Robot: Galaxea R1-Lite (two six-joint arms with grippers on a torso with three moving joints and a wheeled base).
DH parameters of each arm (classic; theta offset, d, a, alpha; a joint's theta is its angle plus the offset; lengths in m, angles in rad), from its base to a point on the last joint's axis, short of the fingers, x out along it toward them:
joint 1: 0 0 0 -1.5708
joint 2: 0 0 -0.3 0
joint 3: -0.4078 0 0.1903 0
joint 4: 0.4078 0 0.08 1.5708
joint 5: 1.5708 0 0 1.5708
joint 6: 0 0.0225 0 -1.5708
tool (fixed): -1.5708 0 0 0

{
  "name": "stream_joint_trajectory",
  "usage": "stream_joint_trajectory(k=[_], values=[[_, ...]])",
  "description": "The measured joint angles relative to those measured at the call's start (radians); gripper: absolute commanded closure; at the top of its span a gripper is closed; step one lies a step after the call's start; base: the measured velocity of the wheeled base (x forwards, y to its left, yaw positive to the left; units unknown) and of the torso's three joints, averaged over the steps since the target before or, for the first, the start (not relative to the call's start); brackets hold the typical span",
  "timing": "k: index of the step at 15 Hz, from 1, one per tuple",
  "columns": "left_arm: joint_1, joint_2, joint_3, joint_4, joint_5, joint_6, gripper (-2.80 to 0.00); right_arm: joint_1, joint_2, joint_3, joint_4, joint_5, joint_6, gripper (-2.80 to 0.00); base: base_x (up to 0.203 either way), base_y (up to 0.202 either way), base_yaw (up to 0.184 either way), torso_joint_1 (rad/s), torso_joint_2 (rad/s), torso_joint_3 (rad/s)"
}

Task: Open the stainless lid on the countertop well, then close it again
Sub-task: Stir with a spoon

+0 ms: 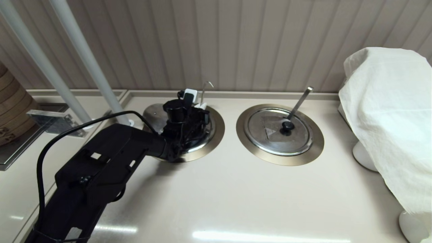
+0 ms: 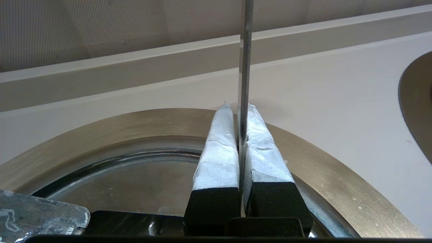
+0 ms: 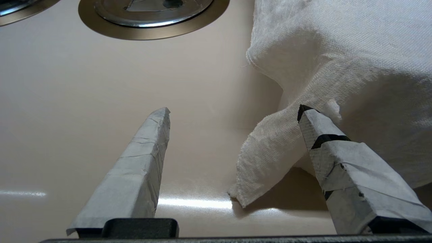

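**Item 1, the countertop well (image 1: 217,130):** you will find it on the robot's left half of the countertop (image 1: 219,195). Its wide bronze-toned flange (image 2: 320,175) curves round a shiny, reflective interior.

**Item 2, the wire handle (image 1: 206,88):** it rises from the far rim of that well with its long axis close to upright. The hooked top bends towards the robot's right.

**Item 3, the stainless lid (image 1: 152,114):** you see only a grey arc of it, lying over the left side of the flange. The rest, with knob and markings, is hidden under the arm. You cannot tell which way it points or whether it lies flat or tilted.

**Item 4, the left gripper (image 1: 196,100):** it sits over the well, aimed at the back wall. In the left wrist view its taped fingers (image 2: 219,148) are drawn together, with the wire handle (image 2: 245,50) standing in the slit between them and clamped there.

**Item 5, the right gripper (image 3: 233,111):** it shows in its own wrist view only, low over bare countertop. Its jaws are wide apart and empty, and one fingertip is against a flap of the white cloth (image 3: 337,50).

**Item 6, the twin lid (image 1: 270,135):** it is seated in the right-hand ring (image 1: 317,141). The flat bar handle (image 1: 300,101) slants up and away to the right from near its knob.

**Item 7, the white cloth (image 1: 388,118):** it is draped over something at the far right.
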Motion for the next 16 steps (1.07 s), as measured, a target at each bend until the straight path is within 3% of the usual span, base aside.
stream_joint_trajectory(k=[3, 6, 9, 16], values=[[0.017, -0.027, 0.009, 0.004, 0.014, 0.043, 0.0, 0.0, 0.0, 0.0, 0.0, 0.0, 0.0, -2.8, 0.0, 0.0, 0.0, 0.0, 0.0, 0.0], [0.023, -0.102, 0.099, 0.022, 0.021, 0.05, 0.0, 0.0, 0.0, 0.0, 0.0, 0.0, 0.0, -2.8, 0.0, 0.0, 0.0, 0.0, 0.0, 0.0], [0.021, -0.198, 0.203, 0.138, 0.013, 0.051, 0.0, 0.0, 0.0, 0.0, 0.0, 0.0, 0.0, -2.8, 0.0, 0.0, 0.0, 0.0, 0.0, 0.0], [0.034, -0.277, 0.222, 0.155, 0.016, 0.052, 0.0, 0.0, 0.0, 0.0, 0.0, 0.0, 0.0, -2.8, 0.0, 0.0, 0.0, 0.0, 0.0, 0.0]])
